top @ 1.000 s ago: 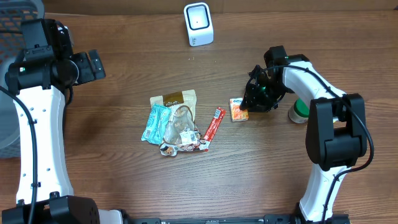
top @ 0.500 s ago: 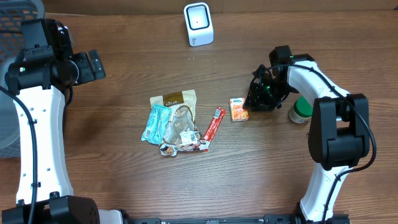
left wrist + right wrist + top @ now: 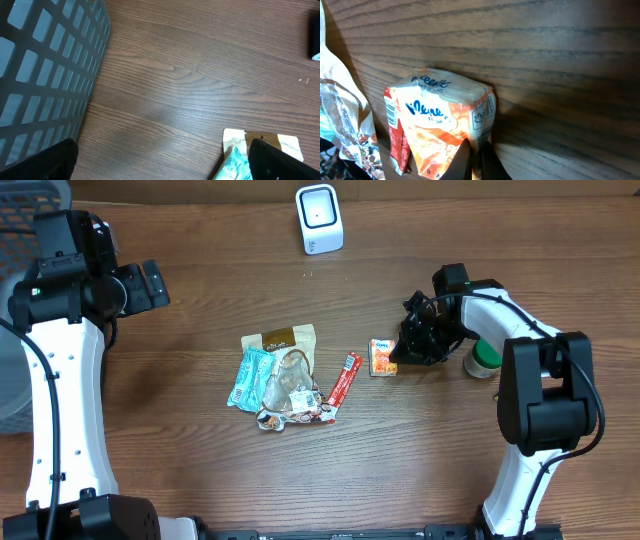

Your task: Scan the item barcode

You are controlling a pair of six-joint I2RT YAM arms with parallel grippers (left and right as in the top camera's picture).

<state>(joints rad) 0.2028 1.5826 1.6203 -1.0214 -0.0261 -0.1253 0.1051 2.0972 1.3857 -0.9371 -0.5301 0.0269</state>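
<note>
Lying right of centre on the wooden worktop (image 3: 200,470), the small orange film-wrapped tissue pack (image 3: 383,356) looks light, squashy and slippery, best pinched across its sides, with the right gripper (image 3: 475,161) pressed together at its edge.

Wood table (image 3: 200,280): scanner (image 3: 319,218), tissue pack (image 3: 382,356), snack pile (image 3: 280,375).

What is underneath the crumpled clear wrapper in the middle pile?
The clear wrapper overlaps a teal packet on its left and a brown-topped pouch behind it. Whether anything else lies beneath is hidden by the wrapper.
</note>
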